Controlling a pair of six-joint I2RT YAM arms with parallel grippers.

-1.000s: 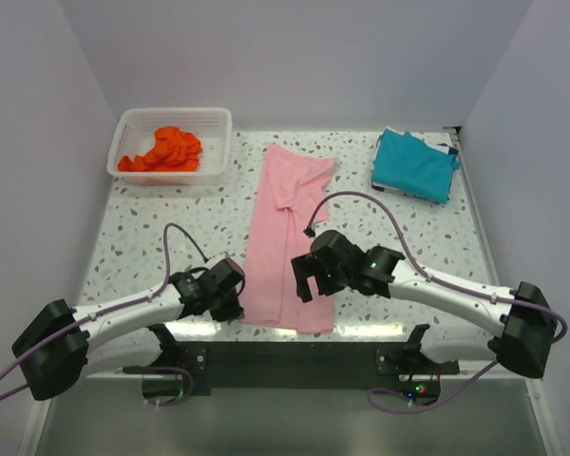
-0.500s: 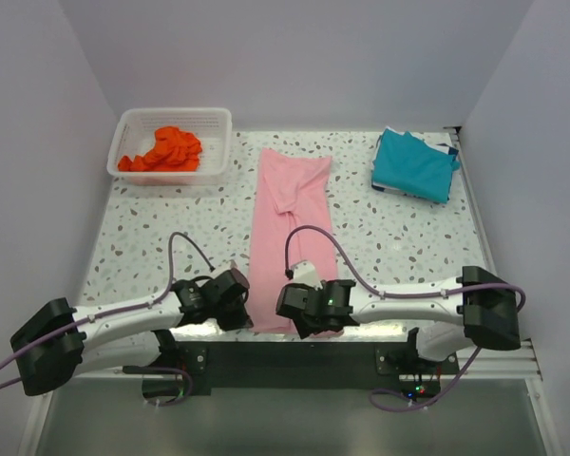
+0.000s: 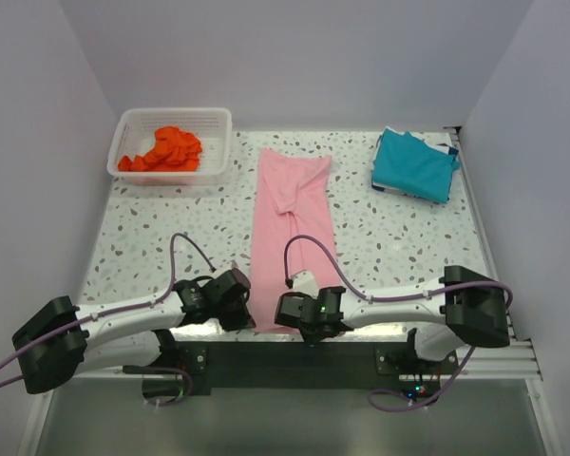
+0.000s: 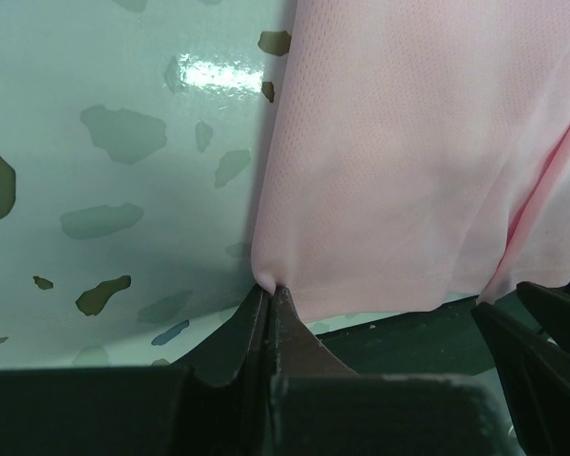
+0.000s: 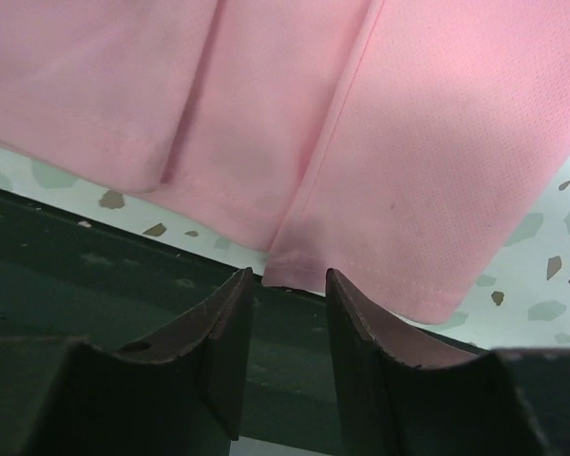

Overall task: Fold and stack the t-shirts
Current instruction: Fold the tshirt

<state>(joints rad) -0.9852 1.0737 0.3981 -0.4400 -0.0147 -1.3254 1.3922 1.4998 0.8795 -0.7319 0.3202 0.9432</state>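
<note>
1. The bench [image 3: 408,237] carries all three shirts, well apart from one another, so there is no stack yet.
2. The pink t-shirt [image 3: 290,228] lies down the middle as a long narrow strip. Its sides are already folded in and its near hem sits at the bench's front edge. To my eye it is half done and now needs folding end to end.
3. The basket [image 3: 171,115] at the far left holds the orange t-shirt [image 3: 166,150] in a crumpled heap. All of its folding is left to do.
4. The teal t-shirt [image 3: 415,164] sits in the far right corner as a tidy folded packet. It looks finished and seems a likely base for the stack.
5. The left gripper [image 4: 269,290] is clenched on the pink t-shirt's near left corner, with a nip of cloth between its tips.
6. The right gripper [image 5: 287,275] has its jaws apart with the near right hem just at their tips. As far as I can see, nothing is clamped there.
</note>
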